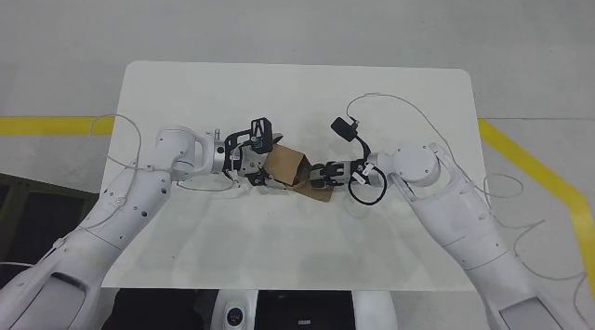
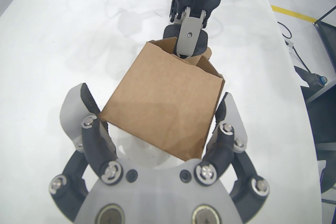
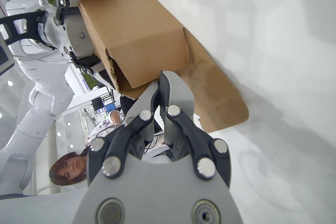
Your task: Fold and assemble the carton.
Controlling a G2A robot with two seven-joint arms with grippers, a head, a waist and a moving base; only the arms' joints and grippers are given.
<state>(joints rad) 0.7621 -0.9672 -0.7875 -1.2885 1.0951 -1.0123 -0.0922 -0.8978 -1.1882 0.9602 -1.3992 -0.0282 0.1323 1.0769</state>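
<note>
Spanning the near end of the carton (image 2: 168, 88), the left gripper (image 2: 156, 99) is held wide open to the box's width. Its 2 fingers (image 2: 90, 104) are set at opposite sides, but the carton is not clamped between them. The carton is of plain brown cardboard, already opened into a box shape, and is found over the middle of the table (image 1: 418, 237), between the 2 grippers. 1 unbroken side wall is turned toward the left wrist camera, and the open end is pointed away, toward the other arm. 1 long flap (image 3: 218, 101) is extended from that open end and is held above the table top. Whether the body of the box is rested on the table or raised above it cannot be told. At the open end, the right gripper (image 3: 160, 84) is set with its 2 fingers drawn almost together, and the edge of a short flap appears to be pinched in the narrow gap. Beyond the table, a yellow line (image 1: 46, 125) is marked on the grey floor.
</note>
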